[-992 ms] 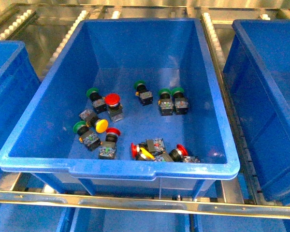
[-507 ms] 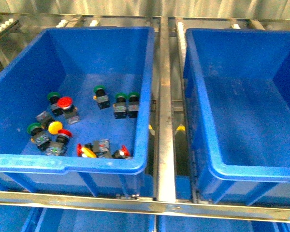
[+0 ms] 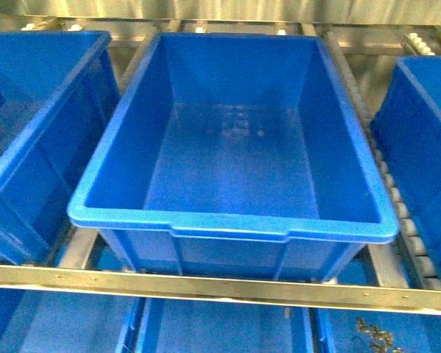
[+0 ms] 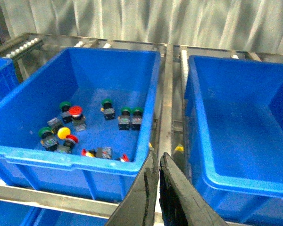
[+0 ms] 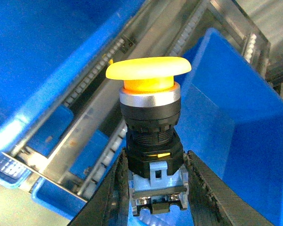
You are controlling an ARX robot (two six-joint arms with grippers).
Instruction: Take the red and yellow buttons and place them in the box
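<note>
Your right hand [image 5: 155,162] holds one yellow button [image 5: 148,70]. Its fingers [image 5: 203,188] are closed on either side of the black-and-grey base, and the mushroom cap stands clear of them. Blue crate walls and a roller rail lie behind it. You cannot tell from that view which crate it hangs over.

Your left hand [image 4: 159,155] has its two fingers drawn almost together and grips nothing. It sits over the metal strip between two crates.

In the left wrist view, the button crate [image 4: 61,157] holds five green buttons [image 4: 64,105] and four red buttons [image 4: 75,111]. It also holds one loose yellow button [image 4: 63,133], and a sliver of yellow [image 4: 89,153] shows against a red cap near the front wall. The box [image 4: 236,181] stands just beside that crate, to its right.

The front view shows three crates on the roller rack [image 3: 220,287]. The box [image 3: 228,224] is in the middle and the button crate [image 3: 51,125] is at the left edge. A third crate [image 3: 426,147] is at the right.

Half a second ago the front view had the button crate on the left with its buttons in plain sight, and the box on the right. Now the box fills the centre. Only the button crate's right part remains in view, and the third crate has come in at the right. A second ago the button crate was in the centre.
</note>
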